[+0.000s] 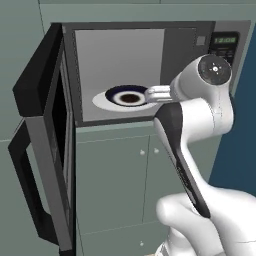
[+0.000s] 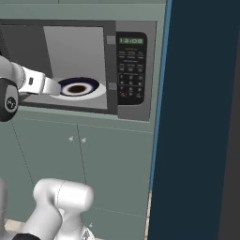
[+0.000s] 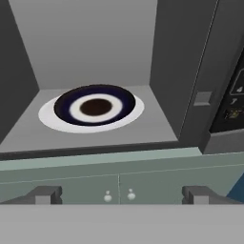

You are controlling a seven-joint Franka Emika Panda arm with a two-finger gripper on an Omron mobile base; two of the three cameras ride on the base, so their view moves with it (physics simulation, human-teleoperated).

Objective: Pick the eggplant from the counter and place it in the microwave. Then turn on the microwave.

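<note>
Grey-green cabinet fronts (image 1: 112, 185) fill the wall around the microwave (image 2: 133, 108), which is our landmark for everything else. Our fingers (image 3: 122, 194) stand spread wide with nothing between them; in the hand view the two dark tips rise apart at the bottom, level with the cabinet doors just below the microwave's front sill. From the left base view we see our wrist reaching to the mouth of the open cavity, at its right side, and it hides the fingers themselves there.

Just beyond them, on the microwave's grey floor, lies a white turntable disc (image 3: 50, 119), and on it a plate (image 3: 64, 105) with a dark blue rim, a white ring and a dark brown round patch at its centre. We cannot tell whether that dark patch is the eggplant or part of the plate, so we cannot say where the eggplant is.

The microwave door (image 1: 47, 125) hangs swung fully open to the left of the cavity, its black bar handle (image 1: 22, 185) on the outer edge. To the right of the cavity sits the keypad (image 2: 130, 77), with a green digit display (image 2: 131, 41) above it. Right of the microwave stands a tall dark blue panel (image 2: 201, 122).
</note>
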